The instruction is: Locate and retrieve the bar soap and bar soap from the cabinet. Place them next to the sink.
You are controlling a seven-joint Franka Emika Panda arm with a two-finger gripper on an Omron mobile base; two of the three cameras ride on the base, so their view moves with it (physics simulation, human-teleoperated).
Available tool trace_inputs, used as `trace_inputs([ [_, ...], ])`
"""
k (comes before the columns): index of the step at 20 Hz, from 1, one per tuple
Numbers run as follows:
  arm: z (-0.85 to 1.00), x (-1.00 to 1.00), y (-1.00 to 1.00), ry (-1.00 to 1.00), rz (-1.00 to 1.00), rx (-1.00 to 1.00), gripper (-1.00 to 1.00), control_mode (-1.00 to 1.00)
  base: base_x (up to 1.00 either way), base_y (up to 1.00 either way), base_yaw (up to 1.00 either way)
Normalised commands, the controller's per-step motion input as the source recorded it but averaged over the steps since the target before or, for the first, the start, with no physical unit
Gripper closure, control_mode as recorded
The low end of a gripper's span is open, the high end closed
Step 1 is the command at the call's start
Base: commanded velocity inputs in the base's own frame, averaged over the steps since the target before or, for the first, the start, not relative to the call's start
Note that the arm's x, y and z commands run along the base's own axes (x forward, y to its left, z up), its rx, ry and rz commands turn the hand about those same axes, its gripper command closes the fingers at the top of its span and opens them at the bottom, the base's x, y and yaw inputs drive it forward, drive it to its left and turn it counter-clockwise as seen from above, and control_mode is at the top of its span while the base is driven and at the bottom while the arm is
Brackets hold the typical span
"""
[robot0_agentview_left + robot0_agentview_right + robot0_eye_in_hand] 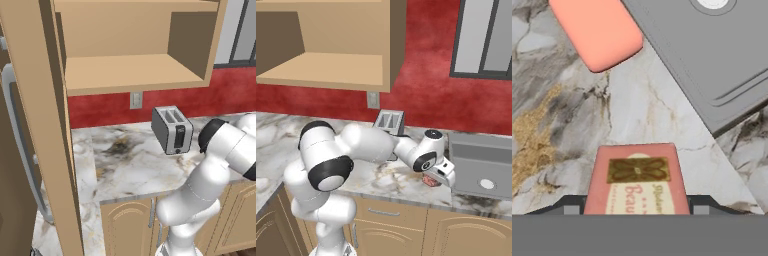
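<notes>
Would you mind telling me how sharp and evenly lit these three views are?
Left base view: flat even light, crisp toaster. Right base view: sharp, soft shadow inside the cabinet. Hand view: pink soap sharp, the boxed soap label slightly blurred up close; no glare anywhere.

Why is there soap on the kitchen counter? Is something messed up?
Nothing looks spilled or broken. The pink bar soap lies flat on the marble counter beside the sink, and the boxed bar soap sits between the gripper fingers, close by. The cabinet shelf is bare.
</notes>
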Motion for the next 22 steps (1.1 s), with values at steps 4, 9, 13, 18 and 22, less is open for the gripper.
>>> trace_inputs([
  [4,-0.21,0.00,0.00,0.00,0.00,0.05,1.00,-1.00,0.00,0.00,0.00],
  [9,-0.27,0.00,-0.02,0.00,0.00,0.07,1.00,-1.00,0.00,0.00,0.00],
  [13,-0.19,0.03,0.00,0.00,0.00,0.06,1.00,-1.00,0.00,0.00,0.00],
  [18,-0.11,0.06,0.00,0.00,0.00,0.03,1.00,-1.00,0.00,0.00,0.00],
  [22,-0.17,0.00,0.00,0.00,0.00,0.04,-1.00,-1.00,0.00,0.00,0.00],
])
